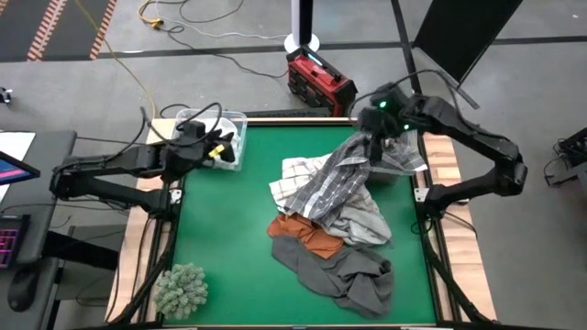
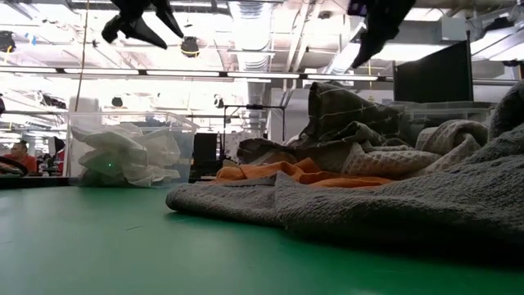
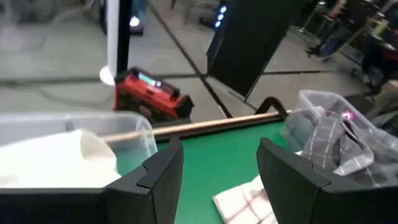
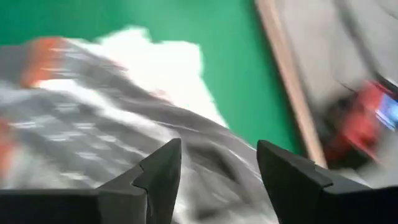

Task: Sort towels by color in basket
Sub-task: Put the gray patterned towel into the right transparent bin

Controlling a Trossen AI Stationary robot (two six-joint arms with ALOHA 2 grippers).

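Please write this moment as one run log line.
left gripper: open, over white-towel bin | right gripper: open, over checked grey towel | pile: unsorted

A grey floor (image 1: 229,27) carries a red case (image 1: 319,81) and loose cables (image 1: 197,18).

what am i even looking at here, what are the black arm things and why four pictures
Two robot arms work at a green table, sorting towels by color into clear bins. One picture looks straight down, one looks level across the tabletop, and two come from cameras on the arms' wrists. The left tool hangs open and empty over the left bin, which holds white cloth. The right tool, open, is over the right bin, where a grey checked towel drapes out onto the pile. That pile holds a white checked towel, an orange towel and a dark grey towel. A fuzzy green clump sits apart.
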